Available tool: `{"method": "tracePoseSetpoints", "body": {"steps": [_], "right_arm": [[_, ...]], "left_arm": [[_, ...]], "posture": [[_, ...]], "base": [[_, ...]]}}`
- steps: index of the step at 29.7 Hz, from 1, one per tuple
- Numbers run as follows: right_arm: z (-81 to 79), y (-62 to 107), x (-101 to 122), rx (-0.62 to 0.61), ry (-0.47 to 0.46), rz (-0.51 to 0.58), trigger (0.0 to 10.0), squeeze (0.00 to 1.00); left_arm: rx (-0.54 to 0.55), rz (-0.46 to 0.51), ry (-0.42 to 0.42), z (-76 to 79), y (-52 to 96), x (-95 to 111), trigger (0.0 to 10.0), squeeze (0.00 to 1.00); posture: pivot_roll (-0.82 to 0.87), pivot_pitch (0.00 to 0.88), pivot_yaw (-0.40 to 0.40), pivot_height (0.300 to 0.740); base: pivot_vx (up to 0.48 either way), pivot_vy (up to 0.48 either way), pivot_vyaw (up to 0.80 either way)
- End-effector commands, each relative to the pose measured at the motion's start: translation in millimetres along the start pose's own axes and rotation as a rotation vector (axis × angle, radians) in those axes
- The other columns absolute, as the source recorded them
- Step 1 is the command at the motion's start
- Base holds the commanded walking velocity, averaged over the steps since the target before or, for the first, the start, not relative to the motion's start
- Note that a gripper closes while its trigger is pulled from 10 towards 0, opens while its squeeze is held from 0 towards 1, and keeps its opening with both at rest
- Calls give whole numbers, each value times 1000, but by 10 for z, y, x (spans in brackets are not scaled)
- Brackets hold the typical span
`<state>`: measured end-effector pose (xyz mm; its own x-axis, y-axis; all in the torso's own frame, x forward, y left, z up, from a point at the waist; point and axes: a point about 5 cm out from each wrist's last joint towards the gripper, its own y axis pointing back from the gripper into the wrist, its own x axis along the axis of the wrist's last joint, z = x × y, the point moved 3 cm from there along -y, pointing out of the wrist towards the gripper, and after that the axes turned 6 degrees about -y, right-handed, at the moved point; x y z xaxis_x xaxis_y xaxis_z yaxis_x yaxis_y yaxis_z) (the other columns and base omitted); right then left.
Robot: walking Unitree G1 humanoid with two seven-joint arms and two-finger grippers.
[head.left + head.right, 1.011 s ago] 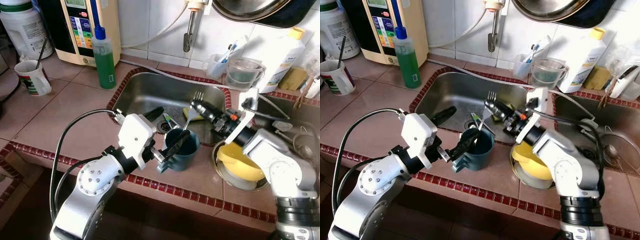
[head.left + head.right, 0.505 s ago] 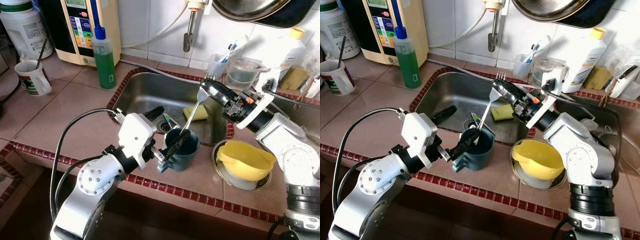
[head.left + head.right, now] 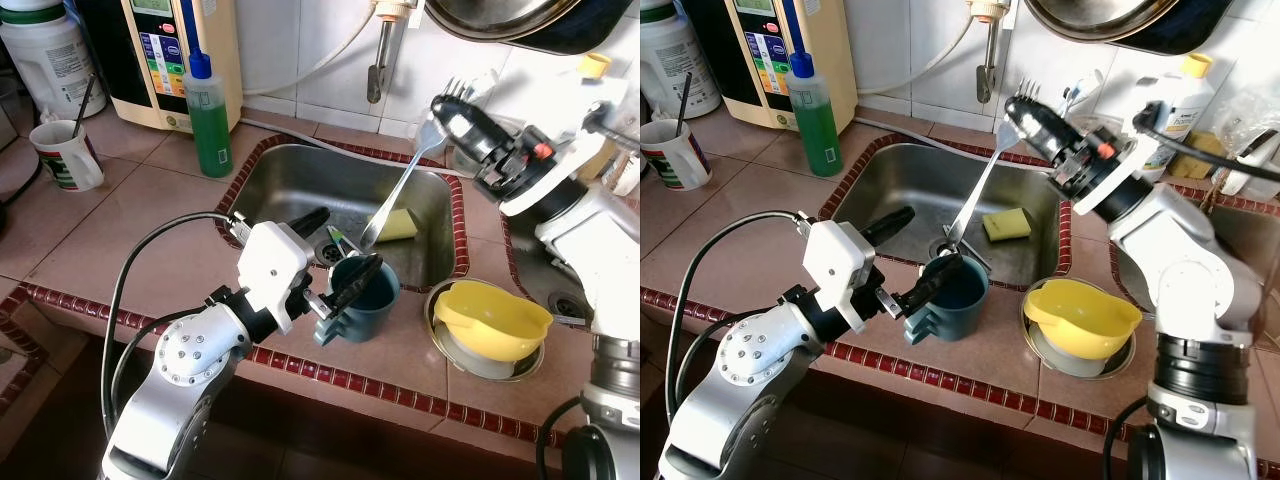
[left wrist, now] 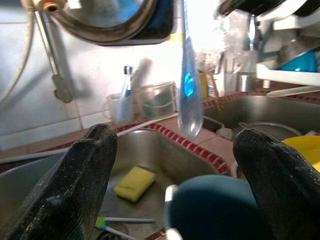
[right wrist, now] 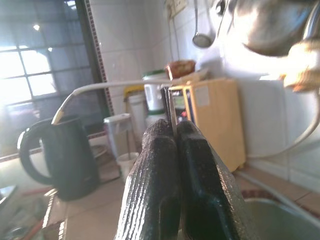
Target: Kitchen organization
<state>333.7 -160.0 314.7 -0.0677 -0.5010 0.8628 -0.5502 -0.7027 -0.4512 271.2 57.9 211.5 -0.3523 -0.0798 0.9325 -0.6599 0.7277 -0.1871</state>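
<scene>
**Two tools at work: fork lifted above the teal mug**

Two robot arms reach over a tiled tabletop (image 3: pixel 120 220) beside a steel sink (image 3: pixel 300 185). We see our left tool (image 3: pixel 338 272) spread wide above a teal mug (image 3: pixel 365 298) that stands on the tabletop at the sink's front edge; one black finger reaches over the mug, the other points out over the sink, and the left wrist view shows only the right fingertip near the mug's mouth without pinching it. Our right tool (image 3: pixel 1025 108) is raised high near the tap, fingers pressed tight together on a fork (image 3: pixel 978 185), gripped just below its tines. The fork hangs slanted, prongs up, its handle end hovering just above and behind the mug, clear of it.

A yellow sponge (image 3: pixel 1006 224) lies in the sink, and a yellow bowl (image 3: pixel 490 318) sits on a plate to the right of the mug. A green soap bottle (image 3: pixel 208 118) stands to the left of the sink.

We judge the step in hand to be carrying the fork away from the mug, perhaps to the holder by the wall. Next, the right arm would need to keep the dangling handle clear of the tap and the mug.
</scene>
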Motion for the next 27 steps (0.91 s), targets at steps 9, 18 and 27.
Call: {"method": "tracePoseSetpoints", "body": {"steps": [9, 18, 27], "right_arm": [[236, 167, 274, -160, 78, 133, 10000, 0], [482, 387, 244, -379, 90, 239, 10000, 0], [646, 537, 132, -485, 94, 229, 10000, 0]], "left_arm": [[41, 0, -34, -200, -13, 7, 10000, 0], [98, 4, -61, -466, -36, 19, 10000, 0], [35, 20, -42, -315, -93, 38, 10000, 0]], "posture": [[-172, 72, -34, 732], [-176, 51, -34, 732], [-186, 51, -23, 732]], "base": [[0, 0, 0], [0, 0, 0], [0, 0, 0]]}}
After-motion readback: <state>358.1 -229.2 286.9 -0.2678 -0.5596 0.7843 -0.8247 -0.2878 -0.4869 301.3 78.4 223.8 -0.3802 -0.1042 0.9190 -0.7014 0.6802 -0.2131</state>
